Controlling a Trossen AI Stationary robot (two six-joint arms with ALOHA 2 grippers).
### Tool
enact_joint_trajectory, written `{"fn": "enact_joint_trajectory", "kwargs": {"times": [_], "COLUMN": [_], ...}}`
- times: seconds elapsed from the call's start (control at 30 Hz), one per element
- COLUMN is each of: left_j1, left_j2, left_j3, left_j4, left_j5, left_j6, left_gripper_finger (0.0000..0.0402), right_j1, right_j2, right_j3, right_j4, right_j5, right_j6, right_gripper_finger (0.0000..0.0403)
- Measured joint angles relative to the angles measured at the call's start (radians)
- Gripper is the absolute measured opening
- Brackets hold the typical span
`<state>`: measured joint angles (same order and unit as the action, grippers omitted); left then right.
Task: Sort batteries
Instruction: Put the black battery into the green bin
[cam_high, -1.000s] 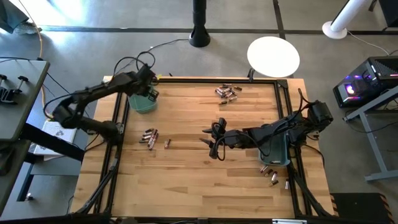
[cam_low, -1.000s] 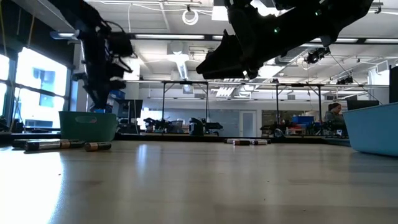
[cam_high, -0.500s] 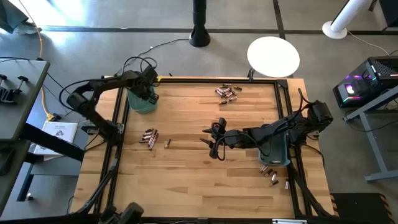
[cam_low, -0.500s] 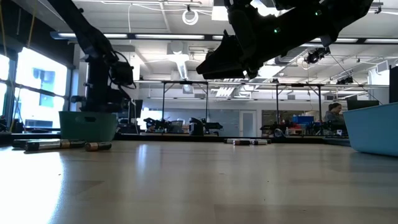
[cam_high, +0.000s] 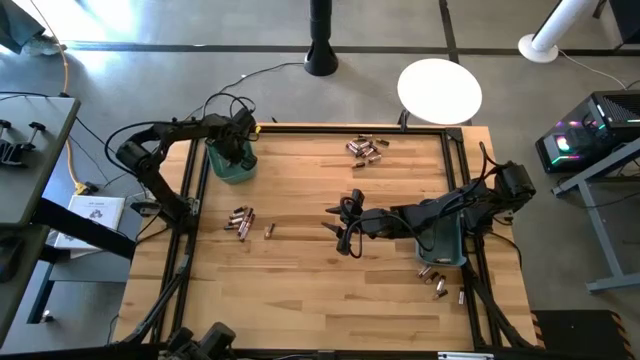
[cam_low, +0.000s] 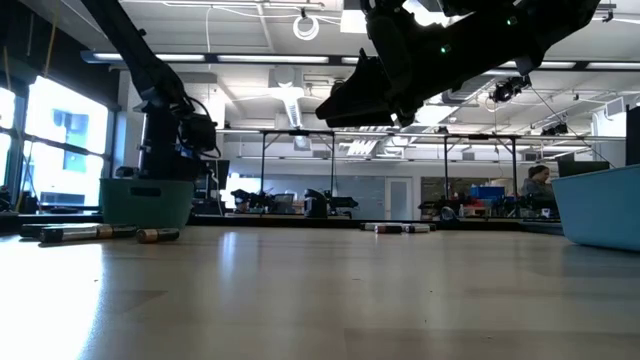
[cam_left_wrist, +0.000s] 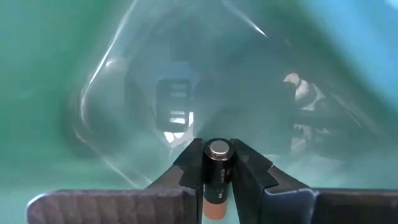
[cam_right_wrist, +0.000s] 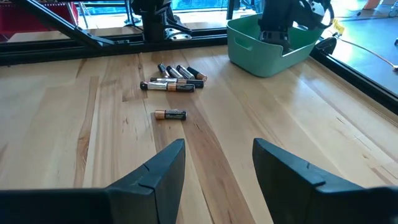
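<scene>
left gripper (cam_left_wrist: 217, 171) holding battery (cam_left_wrist: 217, 177) inside green bin (cam_high: 232, 165)

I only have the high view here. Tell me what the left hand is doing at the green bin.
Observer: The left hand is inside the green bin, shut on a battery held between its fingers, copper end toward the wrist.
Operator: Report whether that battery touches the bin floor.
Observer: Cannot tell; the left wrist view shows it pointing at the bin's green inside with nothing else lying there.
Operator: Now give me the right hand.
Observer: The right hand hangs open above the table's middle, empty. Its wrist view shows a lone battery ahead on the wood, apart from the cluster beyond it.
</scene>
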<state>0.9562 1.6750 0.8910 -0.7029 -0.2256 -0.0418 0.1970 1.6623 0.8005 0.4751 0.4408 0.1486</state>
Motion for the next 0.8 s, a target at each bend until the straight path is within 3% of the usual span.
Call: {"fn": "enact_joint_trajectory", "kwargs": {"times": [0.27, 0.8], "left_j1": [-0.001, -0.001], "left_j2": [-0.008, -0.009], "left_j3": [-0.002, -0.001], "left_j4": [-0.003, -0.006], "left_j5": [0.005, 0.019], "left_j6": [0.029, 0.032], "left_gripper_finger": [0.0072, 0.0090], "right_j1": [0.000, 0.000], "right_j2": [0.000, 0.000], "right_j3": [0.000, 0.000], "right_j4": [0.000, 0.000], "right_j5": [0.000, -0.004], "right_j6": [0.000, 0.000], "right_gripper_finger": [0.0183, 0.0183]}}
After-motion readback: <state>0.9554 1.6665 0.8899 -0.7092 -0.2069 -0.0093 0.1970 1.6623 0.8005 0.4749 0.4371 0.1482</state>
